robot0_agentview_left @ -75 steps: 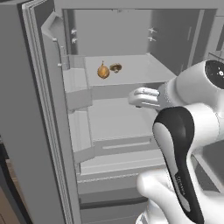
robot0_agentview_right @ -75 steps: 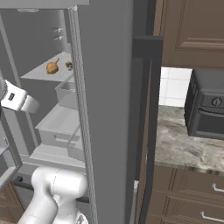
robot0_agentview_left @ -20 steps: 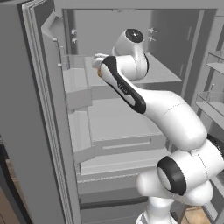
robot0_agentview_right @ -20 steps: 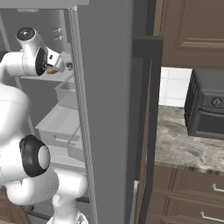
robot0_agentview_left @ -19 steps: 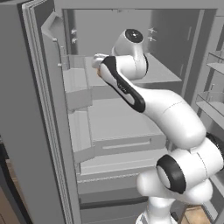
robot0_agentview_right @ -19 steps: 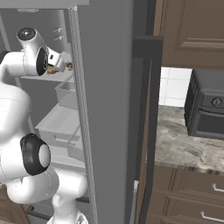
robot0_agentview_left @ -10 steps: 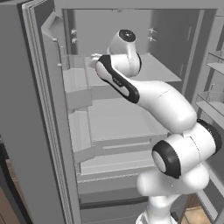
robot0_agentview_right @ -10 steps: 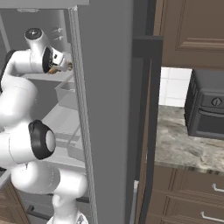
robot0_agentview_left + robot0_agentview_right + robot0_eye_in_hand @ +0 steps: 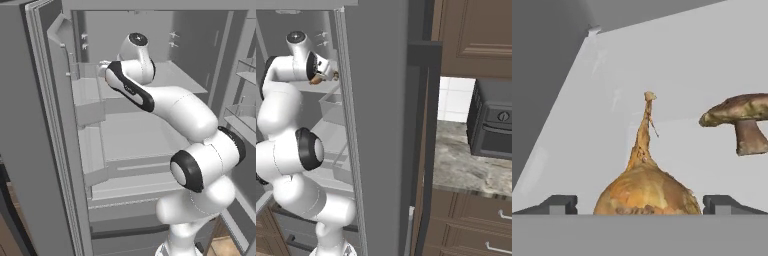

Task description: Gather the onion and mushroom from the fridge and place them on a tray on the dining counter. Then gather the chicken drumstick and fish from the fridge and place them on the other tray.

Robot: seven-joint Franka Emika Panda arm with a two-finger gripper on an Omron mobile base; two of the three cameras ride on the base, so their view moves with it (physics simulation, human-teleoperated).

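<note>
While the gripper stands spread wide inside the fridge, grasping nothing, the onion sits between its fingertips on the shelf, mushroom beside; closing squarely across the bulb's widest part should avoid slipping.

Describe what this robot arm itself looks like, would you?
The arm is glossy white, built of rounded segments joined by dark bands, with a black stripe along one link. A round dark cap tops its highest joint. The gripper ends in two small dark grey fingertips. No cables show.
</note>
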